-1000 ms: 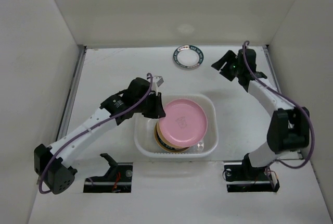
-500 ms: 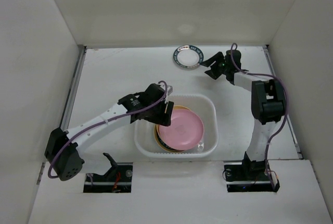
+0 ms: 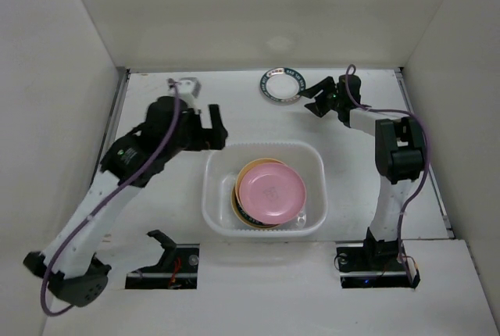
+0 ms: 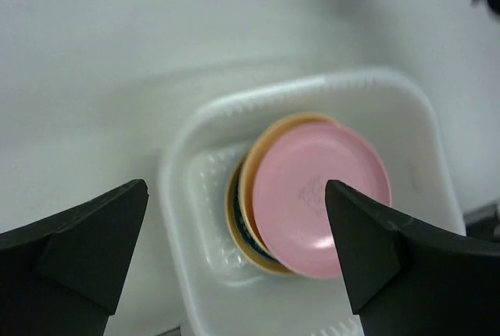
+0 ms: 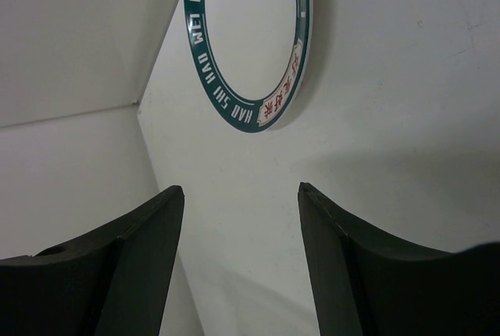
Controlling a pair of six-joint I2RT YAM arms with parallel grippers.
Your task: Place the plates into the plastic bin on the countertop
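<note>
The plastic bin (image 3: 212,195) holds a stack of plates: a pink plate (image 3: 271,194) lies on top, with a yellow-orange plate (image 3: 251,169) and a dark-rimmed one showing under it. My left gripper (image 3: 217,127) is open and empty, raised just beyond the bin's far left corner. From the left wrist, the pink plate (image 4: 320,199) and the bin's rim (image 4: 176,187) lie below my open left gripper (image 4: 236,187). A white plate with a green patterned rim (image 3: 283,84) lies flat at the back of the countertop (image 3: 156,109). My right gripper (image 3: 312,97) is open just right of it. In the right wrist view that plate (image 5: 226,105) is ahead of the right gripper (image 5: 241,187).
White walls close in the countertop on the left, back and right. The green-rimmed plate lies close to the back wall (image 5: 70,39). Both arm bases stand at the near edge.
My left gripper opened and let go of the pink plate, which now lies on the stack in the bin. It then drew back up and left. The right gripper swung left toward the green-rimmed plate.
</note>
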